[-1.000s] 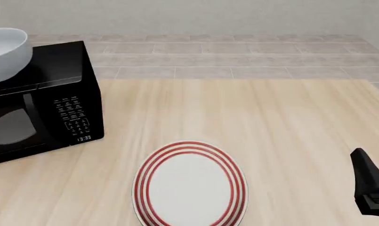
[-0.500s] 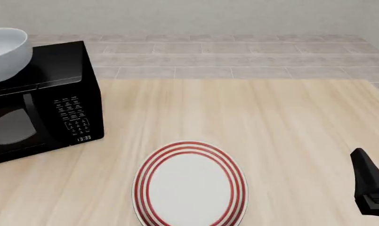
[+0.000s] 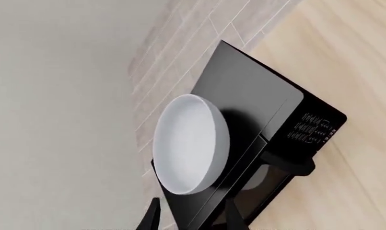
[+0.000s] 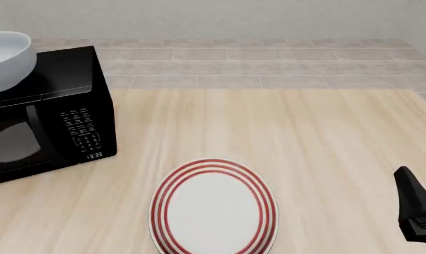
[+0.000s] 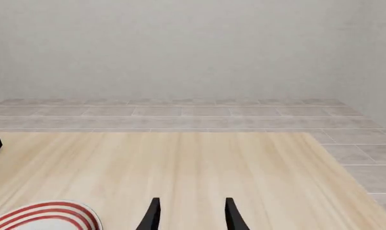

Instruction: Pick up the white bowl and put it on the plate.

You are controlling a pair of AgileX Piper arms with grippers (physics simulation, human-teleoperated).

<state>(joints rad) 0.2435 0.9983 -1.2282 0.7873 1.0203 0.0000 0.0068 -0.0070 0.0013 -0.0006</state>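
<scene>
The white bowl [image 4: 5,58] stands upright on top of a black microwave [image 4: 54,119] at the table's far left. In the left wrist view the bowl [image 3: 191,143] lies some way ahead of my left gripper [image 3: 191,222]. Its two fingertips are spread apart with nothing between them. This gripper is out of the front view. The plate [image 4: 213,209], flat and white with red rings, lies at the table's near middle. My right gripper [image 5: 191,215] hovers open and empty near the table's right front, to the right of the plate [image 5: 45,216].
The microwave takes up the table's left side, its door and keypad facing the front. A tiled floor and a plain wall lie beyond the table's far edge. Bare wood stretches between the microwave and the right gripper [image 4: 415,209].
</scene>
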